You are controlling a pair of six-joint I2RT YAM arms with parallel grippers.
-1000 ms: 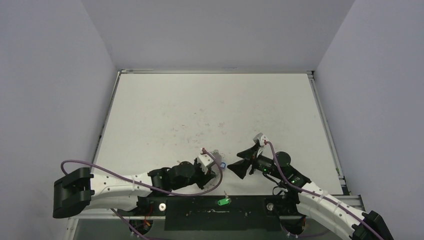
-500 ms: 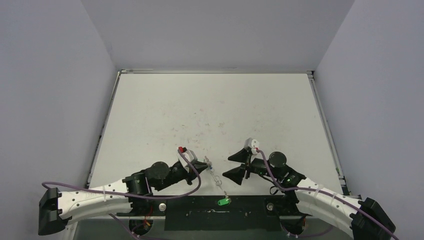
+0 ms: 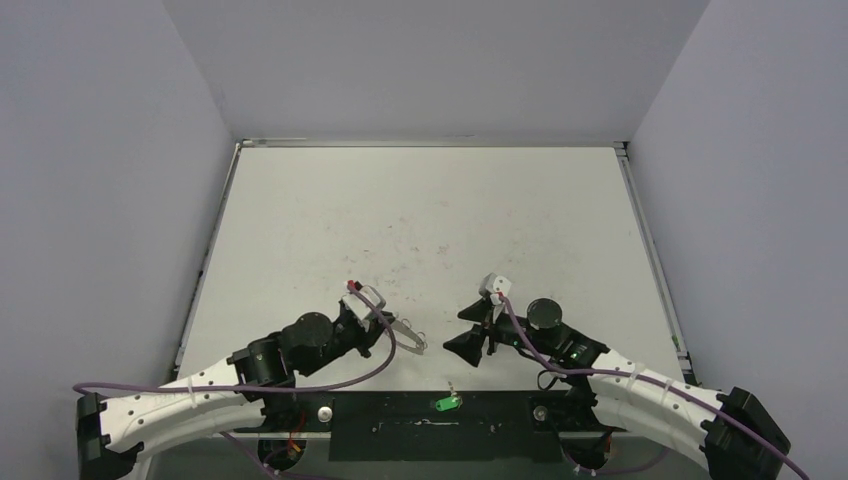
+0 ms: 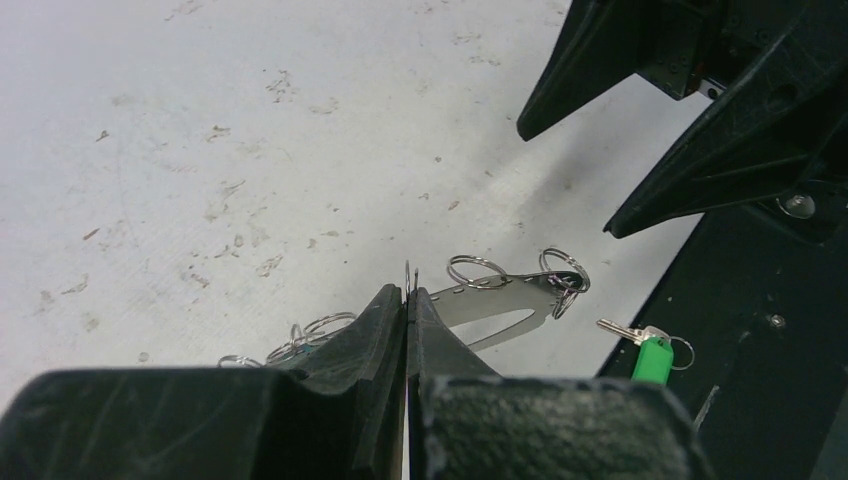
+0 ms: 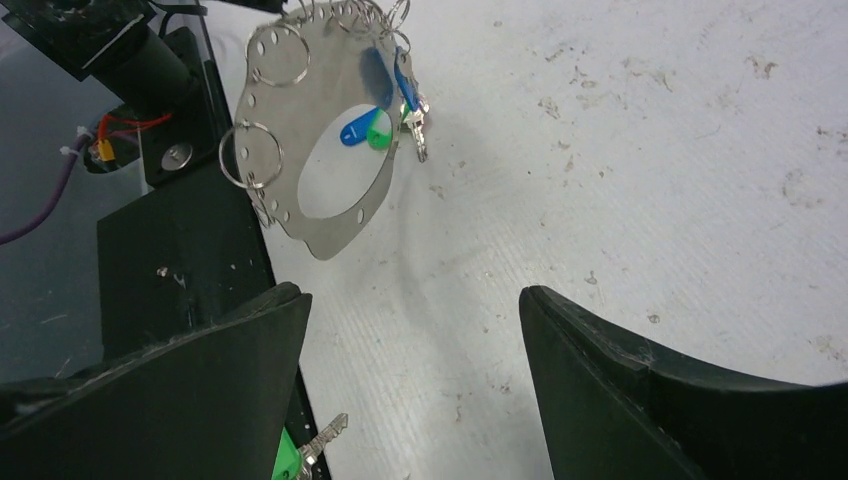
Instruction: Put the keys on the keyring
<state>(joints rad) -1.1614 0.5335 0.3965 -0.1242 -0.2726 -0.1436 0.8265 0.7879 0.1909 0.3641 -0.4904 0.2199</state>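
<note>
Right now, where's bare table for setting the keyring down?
The table is bare from the back wall past its middle. Crowded near: left fingers holding the keyring, right fingers open beside it, green key on the black strip.

Bright, soft light from above. Faint shadows sit on the table (image 5: pixel 600 150). The near fingers (image 4: pixel 330 400) look blurry.

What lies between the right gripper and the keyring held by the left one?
Nothing. In the right wrist view, the stretch from the open right gripper up to the hanging keyring shows only bare, scuffed table behind it.
</note>
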